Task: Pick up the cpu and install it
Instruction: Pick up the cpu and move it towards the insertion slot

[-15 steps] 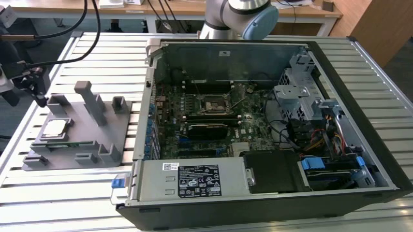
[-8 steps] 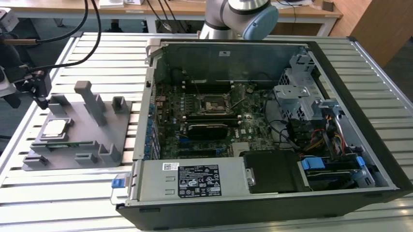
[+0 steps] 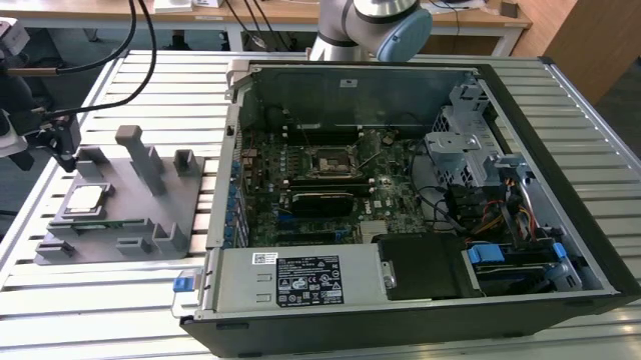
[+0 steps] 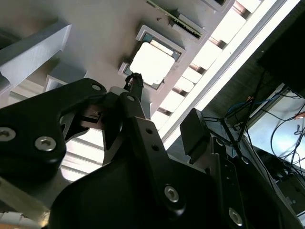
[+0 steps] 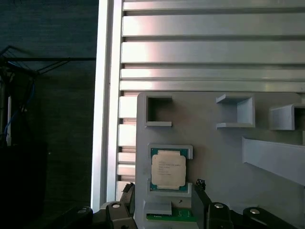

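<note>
Jaws: apart and holding nothing. In the first wrist view the gripper [image 5: 163, 186] hangs over the fixture with one fingertip on each side of the cpu. No contact with the chip shows.
Cpu: the cpu [image 5: 167, 170] lies flat, lid up, in a shallow square pocket of the grey fixture [image 5: 214, 152], near the edge that faces the worktop's rim. It is not yet lifted.
Step in hand: judged to be the approach for the pick.
Advice: keep the jaws square to two opposite edges of the chip and centred over the pocket. Come down straight, because the pocket's raised corners leave little room. Close on the thin rim only, and lightly. A skewed grip would likely tip the chip against the pocket wall.
Hazard: the tall grey posts [image 3: 140, 154] stand near the pocket, so keep the wrist and its cables away from them.
Surface: the slatted worktop [image 5: 214, 47] is ribbed bright metal carrying the fixture and, beside it, the open computer case [image 3: 561, 150].
Socket: the black socket [image 3: 331, 160] sits mid-board inside the case, well apart from the cpu.
Room: a wooden worktop [image 3: 251, 15] and hanging cables stand behind the arm's base [image 3: 371, 22].
</note>
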Robot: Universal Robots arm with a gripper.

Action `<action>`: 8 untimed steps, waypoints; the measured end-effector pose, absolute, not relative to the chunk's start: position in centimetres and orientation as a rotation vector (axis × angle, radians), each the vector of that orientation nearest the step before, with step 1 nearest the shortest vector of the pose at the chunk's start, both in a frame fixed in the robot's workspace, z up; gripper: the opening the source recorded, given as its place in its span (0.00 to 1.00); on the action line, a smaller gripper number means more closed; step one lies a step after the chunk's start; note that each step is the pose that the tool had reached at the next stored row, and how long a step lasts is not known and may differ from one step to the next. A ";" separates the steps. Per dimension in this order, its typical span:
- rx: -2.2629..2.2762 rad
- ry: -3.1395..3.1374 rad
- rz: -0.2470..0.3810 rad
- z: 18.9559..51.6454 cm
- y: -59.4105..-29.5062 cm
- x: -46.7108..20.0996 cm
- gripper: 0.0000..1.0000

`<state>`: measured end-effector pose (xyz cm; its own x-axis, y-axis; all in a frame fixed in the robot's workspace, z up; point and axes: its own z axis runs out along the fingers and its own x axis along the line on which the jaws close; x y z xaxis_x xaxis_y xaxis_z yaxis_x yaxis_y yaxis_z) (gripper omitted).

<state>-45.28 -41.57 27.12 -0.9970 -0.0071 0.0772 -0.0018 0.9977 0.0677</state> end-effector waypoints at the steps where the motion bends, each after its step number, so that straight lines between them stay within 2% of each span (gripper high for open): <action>1: 0.007 -3.062 -0.104 27.0 -41.6 -45.3 0.58; 8: 0.008 -3.074 -0.105 26.8 -41.6 -45.3 0.58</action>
